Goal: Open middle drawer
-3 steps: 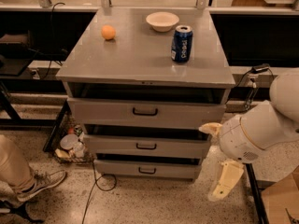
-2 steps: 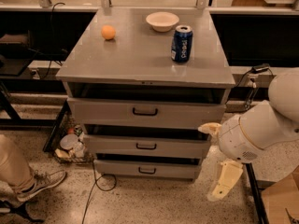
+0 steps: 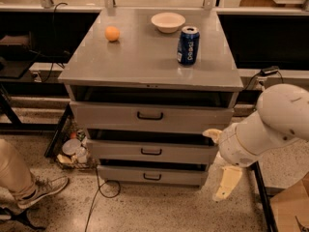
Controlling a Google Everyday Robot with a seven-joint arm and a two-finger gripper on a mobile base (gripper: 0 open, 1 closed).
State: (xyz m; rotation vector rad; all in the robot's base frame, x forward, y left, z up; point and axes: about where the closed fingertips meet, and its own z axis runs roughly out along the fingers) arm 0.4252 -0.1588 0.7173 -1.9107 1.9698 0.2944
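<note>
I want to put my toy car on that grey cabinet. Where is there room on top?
The cabinet top is bare along its whole front, in front of the orange ball and the can. The back right is crowded: bowl and can. The gripper hangs low, off the cabinet's right side.

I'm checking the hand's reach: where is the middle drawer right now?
The middle drawer sits in the cabinet's front, lower centre of the camera view, between the top drawer and the bottom drawer; the hand hangs by its right end.
</note>
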